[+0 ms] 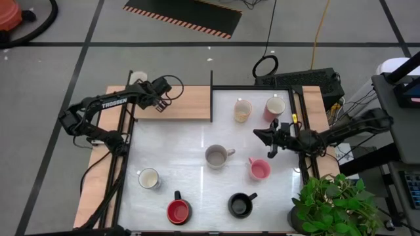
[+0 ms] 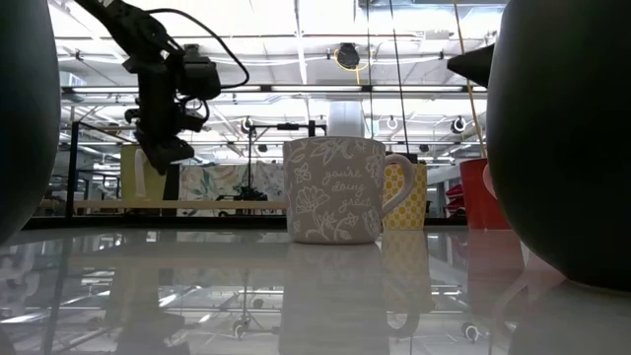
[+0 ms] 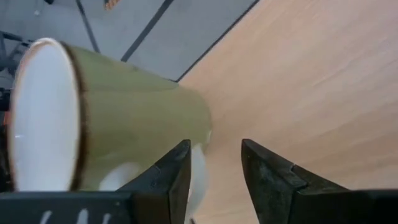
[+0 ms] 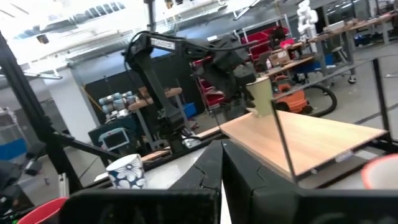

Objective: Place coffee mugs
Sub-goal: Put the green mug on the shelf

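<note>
**High view and wrist views: left claw beside the cream mug on the wooden board, right claw idle**

The left claw sits over the wooden board at the far left of the desk. In the left wrist view its 2 fingers stand partly apart, with bare wood showing in the gap. The cream mug, white inside with a dark rim line, lies close against the outer side of 1 finger, near the board's edge with grey floor behind it. Whether any part of the mug is caught between the fingers cannot be told. The right wrist view shows the same mug at board level, just beside the left claw.

The right claw hangs over the white desk surface with its fingers pressed together and nothing in them.

7 mugs stand upright on the white surface:
- The tan mug and the dark pink-red mug stand side by side at the far edge.
- The grey mug stands near the centre. In the low view it carries a floral pattern.
- The pink mug stands just right of the grey one, below the right claw.
- The white mug stands towards the near left.
- The red mug and the black mug stand along the near edge.
</note>
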You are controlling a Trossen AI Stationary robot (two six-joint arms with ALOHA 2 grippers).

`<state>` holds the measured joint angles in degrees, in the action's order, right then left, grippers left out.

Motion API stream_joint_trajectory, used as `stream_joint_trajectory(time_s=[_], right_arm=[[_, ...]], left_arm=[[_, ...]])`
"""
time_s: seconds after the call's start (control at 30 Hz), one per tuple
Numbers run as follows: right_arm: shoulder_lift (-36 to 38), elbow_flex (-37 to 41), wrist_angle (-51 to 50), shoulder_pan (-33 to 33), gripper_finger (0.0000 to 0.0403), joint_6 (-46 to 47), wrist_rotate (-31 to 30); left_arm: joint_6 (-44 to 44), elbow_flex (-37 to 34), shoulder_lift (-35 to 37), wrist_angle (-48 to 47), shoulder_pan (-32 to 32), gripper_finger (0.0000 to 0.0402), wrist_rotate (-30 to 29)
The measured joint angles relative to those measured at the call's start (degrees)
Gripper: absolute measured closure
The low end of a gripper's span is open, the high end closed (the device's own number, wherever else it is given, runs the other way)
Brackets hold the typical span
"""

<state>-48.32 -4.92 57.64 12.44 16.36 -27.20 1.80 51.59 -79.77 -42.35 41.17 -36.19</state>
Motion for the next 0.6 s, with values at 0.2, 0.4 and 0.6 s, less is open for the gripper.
stream_joint_trajectory(time_s=[0.2,0.4,0.6], right_arm=[[-4.8,-1.9,3.4,1.4,0.0403,-0.7,-0.1],[-9.0,-4.3,6.0,2.8,0.0403,-1.9,-0.1],[-12.1,-7.3,6.0,3.6,0.0403,-2.4,0.0]], left_arm=[[0.0,0.0,1.8,-1.2,0.1,0.0257,-0.4],[-0.2,0.0,5.8,-3.3,1.3,0.0257,-1.3],[-0.3,-0.1,8.6,-4.7,2.8,0.0257,-1.4]])
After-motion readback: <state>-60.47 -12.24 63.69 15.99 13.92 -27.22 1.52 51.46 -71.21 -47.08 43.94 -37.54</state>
